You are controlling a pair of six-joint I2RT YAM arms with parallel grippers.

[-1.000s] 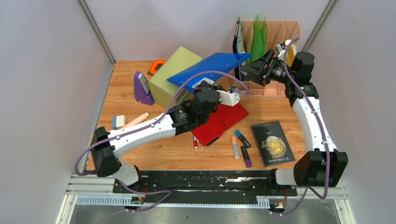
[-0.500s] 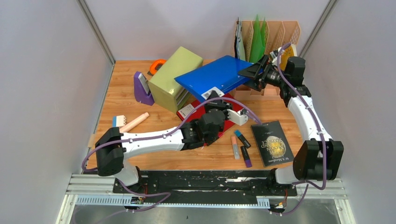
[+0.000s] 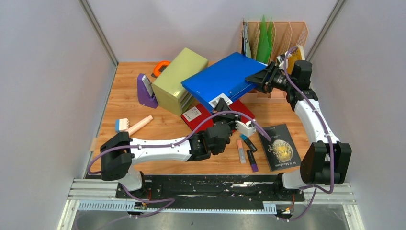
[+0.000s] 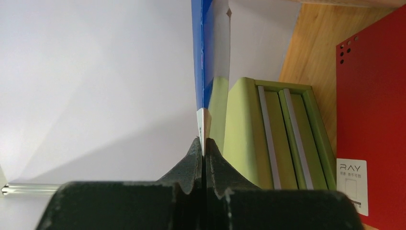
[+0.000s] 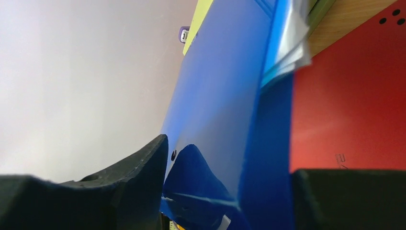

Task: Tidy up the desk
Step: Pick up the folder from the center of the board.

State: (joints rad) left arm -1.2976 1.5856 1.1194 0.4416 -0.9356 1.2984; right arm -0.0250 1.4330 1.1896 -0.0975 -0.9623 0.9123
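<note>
Top external view: your blue folder [image 3: 222, 79] hangs tilted, with an arm at each end.
Your right gripper [image 3: 256, 79] clamps the folder's right-hand edge. The left gripper [image 3: 222, 105] is pressed together at its near corner, and it nips the folder. The folder is held clear of the green drawer chest [image 3: 179, 79]. If the right grip slides, the folder will likely drop onto the red notebook [image 3: 206, 112] or shove the chest. The desk [image 3: 122, 103], orange-brown planks, lies under everything, crowded and boxed in by pale walls on three sides.
</note>
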